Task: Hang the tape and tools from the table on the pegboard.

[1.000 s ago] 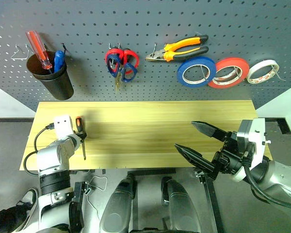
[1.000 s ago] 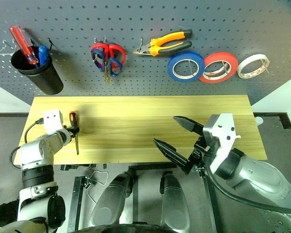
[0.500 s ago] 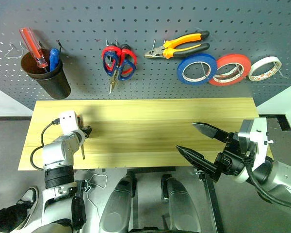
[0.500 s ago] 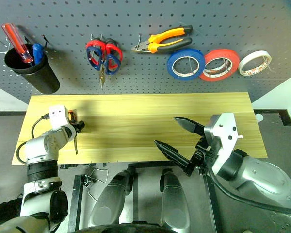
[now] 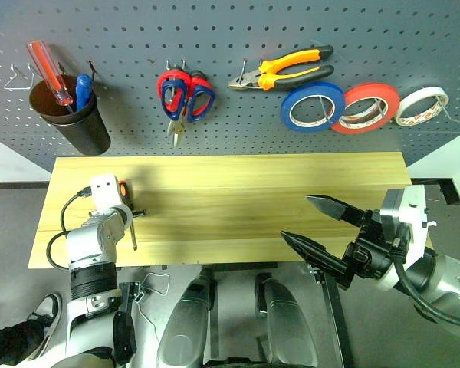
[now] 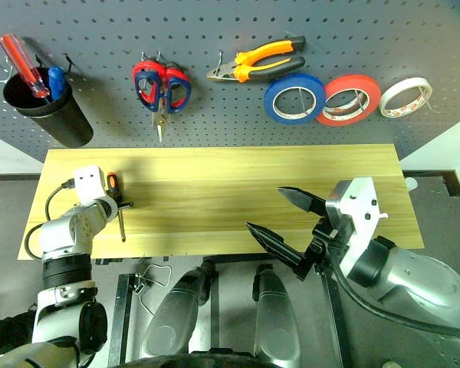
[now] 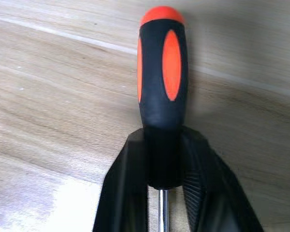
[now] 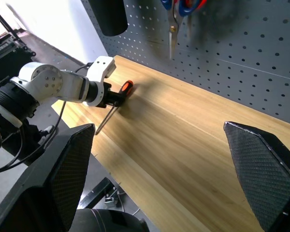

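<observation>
The orange-handled screwdriver (image 7: 162,92) lies on the table (image 5: 238,195) near its left end, the last task item not yet on the pegboard (image 5: 238,38); pliers (image 5: 285,70), scissors (image 5: 185,96) and blue tape (image 5: 313,107) already hang there. We see the left gripper (image 7: 164,159) clamped on the handle's lower end, just above the shaft. To do this step well, we judge a straight lift with the handle kept firm best. The right gripper (image 6: 285,216) hovers wide open, empty.
</observation>
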### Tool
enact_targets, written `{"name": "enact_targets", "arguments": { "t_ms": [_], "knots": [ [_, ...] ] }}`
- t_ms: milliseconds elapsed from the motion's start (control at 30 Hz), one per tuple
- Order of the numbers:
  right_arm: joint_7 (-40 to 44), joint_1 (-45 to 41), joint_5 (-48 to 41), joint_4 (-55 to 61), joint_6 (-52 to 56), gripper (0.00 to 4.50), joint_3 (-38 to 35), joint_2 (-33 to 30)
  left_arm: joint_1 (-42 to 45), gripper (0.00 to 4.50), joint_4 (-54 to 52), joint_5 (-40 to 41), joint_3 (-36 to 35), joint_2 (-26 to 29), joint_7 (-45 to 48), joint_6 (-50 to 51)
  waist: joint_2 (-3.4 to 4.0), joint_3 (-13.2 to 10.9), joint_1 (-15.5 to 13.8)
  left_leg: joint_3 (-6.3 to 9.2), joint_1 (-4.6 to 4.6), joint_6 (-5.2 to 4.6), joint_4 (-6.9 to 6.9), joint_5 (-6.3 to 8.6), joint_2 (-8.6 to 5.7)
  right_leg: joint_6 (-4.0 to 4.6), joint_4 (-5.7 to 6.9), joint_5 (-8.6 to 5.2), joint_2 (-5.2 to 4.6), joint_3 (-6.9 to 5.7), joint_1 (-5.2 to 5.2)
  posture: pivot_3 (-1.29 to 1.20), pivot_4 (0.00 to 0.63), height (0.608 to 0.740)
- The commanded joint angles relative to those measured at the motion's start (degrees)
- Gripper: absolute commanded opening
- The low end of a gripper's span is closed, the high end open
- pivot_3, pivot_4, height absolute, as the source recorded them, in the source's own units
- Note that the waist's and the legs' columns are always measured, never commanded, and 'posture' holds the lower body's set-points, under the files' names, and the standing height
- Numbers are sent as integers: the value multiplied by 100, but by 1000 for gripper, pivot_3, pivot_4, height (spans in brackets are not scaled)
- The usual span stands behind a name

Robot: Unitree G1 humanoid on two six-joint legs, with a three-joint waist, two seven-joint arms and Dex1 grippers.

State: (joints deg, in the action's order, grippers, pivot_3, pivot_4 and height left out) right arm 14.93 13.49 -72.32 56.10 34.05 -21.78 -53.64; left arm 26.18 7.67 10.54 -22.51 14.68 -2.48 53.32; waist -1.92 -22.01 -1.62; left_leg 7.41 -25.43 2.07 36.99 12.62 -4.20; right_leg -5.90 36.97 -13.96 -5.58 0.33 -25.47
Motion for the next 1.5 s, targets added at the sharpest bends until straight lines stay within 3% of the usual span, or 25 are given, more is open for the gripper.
{"name": "enact_targets", "arguments": {
  "t_ms": [33,200,500,567,800,1133,1500],
  "knots": [
    [2,-25,8,165,-49,4500,-41,-16,-133,496,-153,43,85,-45,31,69,0,0,2,0,0,0,0,0,0,0,0,0,0,0,0,-55,432,711],
    [25,-154,248,83,-72,4500,177,90,-206,496,-479,146,237,-93,167,290,0,0,-8,1,-2,0,-2,0,-1,-1,-4,-1,0,0,-1,-40,408,711],
    [110,-293,757,-2,-118,4500,338,244,-1038,496,-2704,629,776,-37,667,1867,2,3,5,3,-9,-3,-9,4,-4,-6,-21,1,2,-5,-4,-28,348,711],
    [183,-298,945,-53,-156,4500,367,297,-1103,496,-3094,699,805,-59,688,2165,3,11,-13,4,-8,-1,-10,3,-4,-6,-18,1,3,-12,-4,-13,311,711],
    [486,-747,1545,-371,-341,4500,627,629,-900,496,-3435,776,1332,-272,787,2535,1,174,-96,6,-7,3,-4,1,-14,-13,-25,5,2,-24,7,20,236,711],
    [928,-1242,2169,-685,-628,4500,651,891,-730,496,-3534,425,1908,240,957,1586,18,549,-79,6,1,32,-6,-16,-13,-15,-23,8,12,-30,13,51,155,711],
    [1603,-1973,2648,-1389,-849,4500,945,1075,-1161,496,-3464,-369,2072,315,821,-1066,41,887,-119,5,21,14,0,-8,-13,-12,-29,15,21,-28,39,99,111,711]
  ]
}}
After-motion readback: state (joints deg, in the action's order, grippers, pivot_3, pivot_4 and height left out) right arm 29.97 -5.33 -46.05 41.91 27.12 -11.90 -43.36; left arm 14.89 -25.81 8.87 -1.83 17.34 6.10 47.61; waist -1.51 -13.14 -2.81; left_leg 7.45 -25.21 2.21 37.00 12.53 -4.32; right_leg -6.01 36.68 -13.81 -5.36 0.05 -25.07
